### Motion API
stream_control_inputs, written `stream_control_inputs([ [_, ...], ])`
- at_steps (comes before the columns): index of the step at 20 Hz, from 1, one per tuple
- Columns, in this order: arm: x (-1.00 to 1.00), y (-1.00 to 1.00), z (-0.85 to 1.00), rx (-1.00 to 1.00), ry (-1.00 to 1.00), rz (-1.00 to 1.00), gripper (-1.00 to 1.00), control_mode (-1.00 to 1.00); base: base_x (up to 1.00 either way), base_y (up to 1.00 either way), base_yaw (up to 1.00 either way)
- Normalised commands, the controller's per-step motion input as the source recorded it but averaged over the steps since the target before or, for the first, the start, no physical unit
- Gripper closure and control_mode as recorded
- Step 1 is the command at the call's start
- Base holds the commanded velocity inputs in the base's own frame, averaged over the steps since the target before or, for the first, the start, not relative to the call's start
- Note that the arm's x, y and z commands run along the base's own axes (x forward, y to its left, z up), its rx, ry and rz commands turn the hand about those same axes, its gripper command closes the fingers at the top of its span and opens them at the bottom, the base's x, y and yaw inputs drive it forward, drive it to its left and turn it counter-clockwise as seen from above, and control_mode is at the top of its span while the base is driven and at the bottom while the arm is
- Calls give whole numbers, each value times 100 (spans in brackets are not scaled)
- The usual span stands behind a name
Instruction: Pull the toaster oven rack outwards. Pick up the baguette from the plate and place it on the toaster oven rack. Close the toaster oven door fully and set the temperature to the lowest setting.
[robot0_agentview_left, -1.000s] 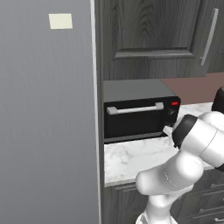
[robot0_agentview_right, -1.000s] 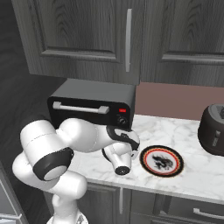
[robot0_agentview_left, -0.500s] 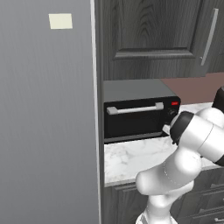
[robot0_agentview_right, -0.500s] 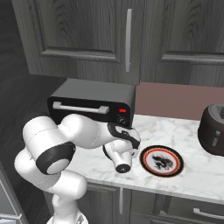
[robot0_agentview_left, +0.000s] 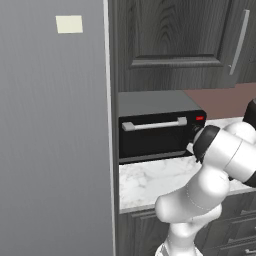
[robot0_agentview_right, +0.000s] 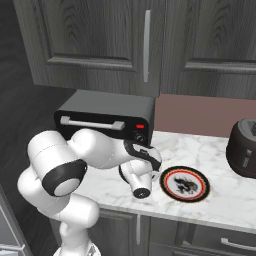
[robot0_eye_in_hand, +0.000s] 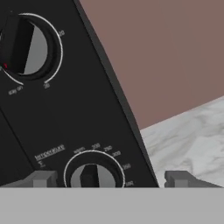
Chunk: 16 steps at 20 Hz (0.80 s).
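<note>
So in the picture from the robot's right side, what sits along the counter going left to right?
Toaster oven → the robot's pincer, out in front of the oven's knobs → plate with the orange-red rim → large dark rounded vessel at the right edge.

A: Where do the base views look from?
B: From behind the arm, left and right, forward and down; both take in the toaster oven on the counter.
A: The hand view?
B: Tilted, very near its knobs.

Toaster oven door shut; plate bare.
</note>
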Motion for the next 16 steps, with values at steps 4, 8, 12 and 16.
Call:
stream_control_inputs([
  [4, 0, 0, -11, 0, 0, 0, -100, -100, 0, 0, 0],
  [8, 0, 0, -1, 0, 0, 0, -100, -100, 0, 0, 0],
  [12, 0, 0, 0, 0, 0, 0, -100, -100, 0, 0, 0],
  [16, 0, 0, 0, 0, 0, 0, -100, -100, 0, 0, 0],
])
